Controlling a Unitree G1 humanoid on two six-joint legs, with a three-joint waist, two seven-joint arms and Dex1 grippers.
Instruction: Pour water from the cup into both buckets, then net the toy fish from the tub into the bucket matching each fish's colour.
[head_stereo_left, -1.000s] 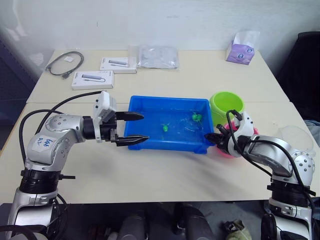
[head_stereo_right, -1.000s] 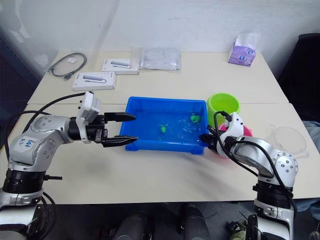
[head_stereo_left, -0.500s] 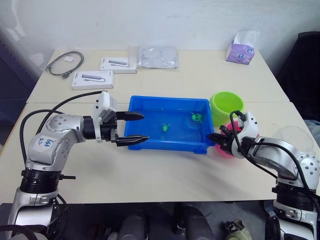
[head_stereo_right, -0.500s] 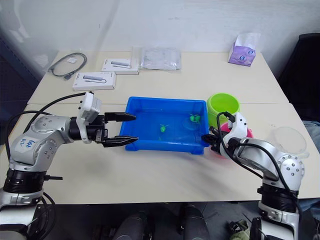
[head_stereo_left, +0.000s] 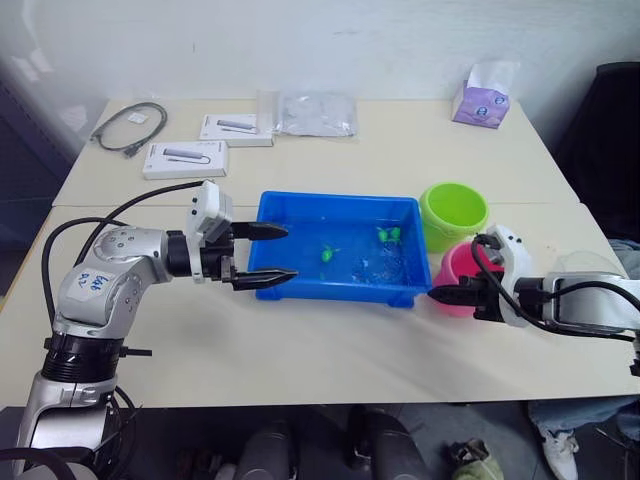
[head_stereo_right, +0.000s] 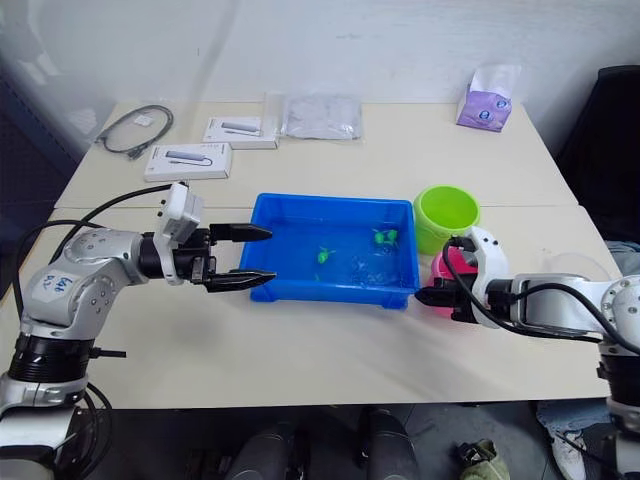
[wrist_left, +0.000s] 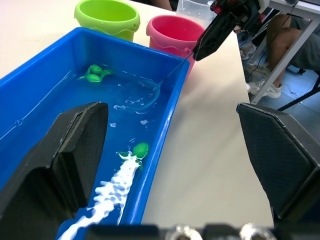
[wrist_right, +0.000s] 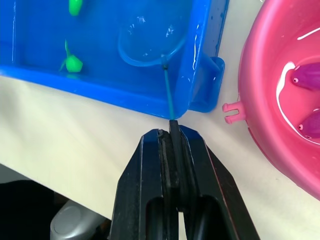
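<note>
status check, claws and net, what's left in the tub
Right claw shut on the net, hoop dipped in the tub. Left claw open at the tub's left end. Three green fish in the water; two pink in the pink bucket. Nothing blocking.

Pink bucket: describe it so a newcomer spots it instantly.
Find the blue tub mid-table. Just off its right end stand two small pails; the pink bucket is the nearer one, beside the right gripper. Its neighbour, the green bucket, is lime and sits farther back.

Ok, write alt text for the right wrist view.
The right hand is shut on the net handle, its blue hoop dipped in the water of the blue tub near two green fish. Beside the tub, the pink bucket holds two pink fish.
</note>
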